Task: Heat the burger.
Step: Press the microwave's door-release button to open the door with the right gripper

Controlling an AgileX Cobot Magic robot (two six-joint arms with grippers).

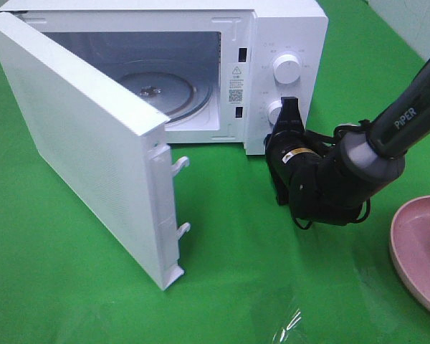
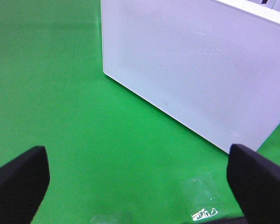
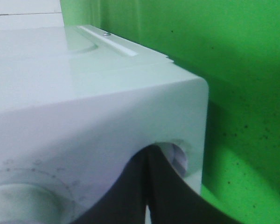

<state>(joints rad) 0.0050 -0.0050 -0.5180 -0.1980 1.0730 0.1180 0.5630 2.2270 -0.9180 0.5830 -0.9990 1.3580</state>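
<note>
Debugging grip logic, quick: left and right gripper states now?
Left gripper: open, holding nothing.
Right gripper: shut, empty, tips at the lower knob.

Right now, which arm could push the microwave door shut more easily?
Left, probably. The left gripper is open and empty, facing the door from outside. The right gripper is shut, tip at the lower knob.

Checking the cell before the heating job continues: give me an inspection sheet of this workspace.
Surface: green cloth, flat.
Job's things: burger nothing seen; microwave door open, turntable bare; pink plate at right edge.
Clutter: clear plastic scrap on the cloth, near front.
Grippers: left gripper open, facing the door's outer face; right gripper shut, tips at lower knob.
Cables: black cable looped by right wrist.
Surroundings: pale panel beyond cloth, far right.
</note>
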